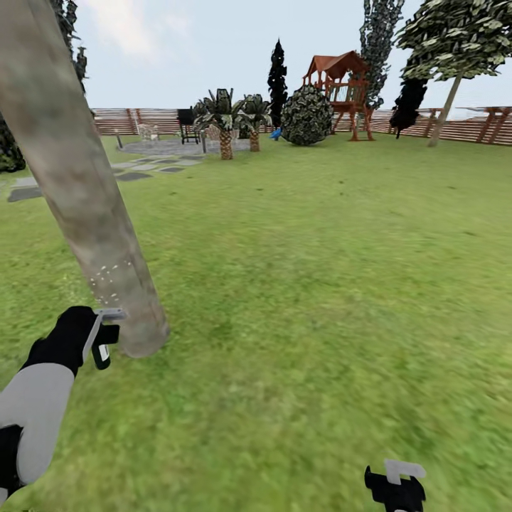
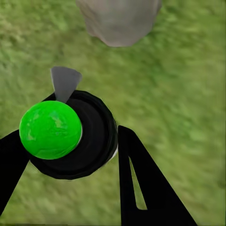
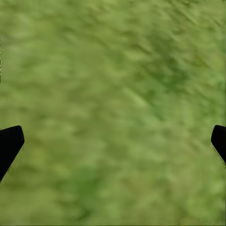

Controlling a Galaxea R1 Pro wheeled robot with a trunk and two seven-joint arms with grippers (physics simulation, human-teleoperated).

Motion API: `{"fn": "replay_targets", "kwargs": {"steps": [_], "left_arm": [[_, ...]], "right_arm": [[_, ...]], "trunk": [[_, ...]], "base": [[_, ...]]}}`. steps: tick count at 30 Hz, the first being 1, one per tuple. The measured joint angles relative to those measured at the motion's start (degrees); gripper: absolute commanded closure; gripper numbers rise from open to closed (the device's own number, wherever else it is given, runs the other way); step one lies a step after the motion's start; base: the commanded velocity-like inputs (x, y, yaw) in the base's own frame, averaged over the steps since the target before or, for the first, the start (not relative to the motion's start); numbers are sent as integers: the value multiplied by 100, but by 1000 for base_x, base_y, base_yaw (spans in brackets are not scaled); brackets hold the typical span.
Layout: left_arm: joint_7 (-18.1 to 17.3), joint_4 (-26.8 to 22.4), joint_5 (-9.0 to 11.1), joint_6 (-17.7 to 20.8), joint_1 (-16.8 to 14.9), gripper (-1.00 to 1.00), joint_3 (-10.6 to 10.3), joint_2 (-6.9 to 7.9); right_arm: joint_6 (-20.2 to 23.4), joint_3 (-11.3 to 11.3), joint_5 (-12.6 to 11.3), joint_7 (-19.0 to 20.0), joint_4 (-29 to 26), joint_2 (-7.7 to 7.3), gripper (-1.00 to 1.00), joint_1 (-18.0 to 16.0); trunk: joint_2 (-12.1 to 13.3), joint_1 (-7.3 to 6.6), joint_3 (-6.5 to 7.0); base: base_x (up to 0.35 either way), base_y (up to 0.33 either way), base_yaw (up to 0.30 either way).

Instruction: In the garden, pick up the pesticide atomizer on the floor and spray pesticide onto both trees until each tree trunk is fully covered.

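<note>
One tree trunk (image 1: 78, 192) leans at the far left, and the left gripper (image 2: 70, 155), fingers clamped on the pesticide atomizer (image 2: 70, 136), holds its grey spray head aimed at the trunk's base just beside it. Open grass (image 1: 320, 284) stretches rightward to the fence (image 1: 469, 128); low at the right, the right gripper (image 3: 113, 141) hangs with fingers wide apart over bare lawn.

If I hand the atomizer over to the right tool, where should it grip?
Probably the round dark body of the atomizer, just under the green cap, coming from the side away from the grey spray head. The left tool already clamps the body, and the head points at the trunk.
</note>
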Motion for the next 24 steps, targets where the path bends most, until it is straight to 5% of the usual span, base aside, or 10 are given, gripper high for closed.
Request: {"fn": "replay_targets", "kwargs": {"steps": [24], "left_arm": [[8, 578, 14, -72, 104, 100, -2, -48]], "right_arm": [[0, -1, 0, 2, 9, 6, -100, 0]], "trunk": [[0, 2, 0]], "base": [[207, -166, 275]]}}
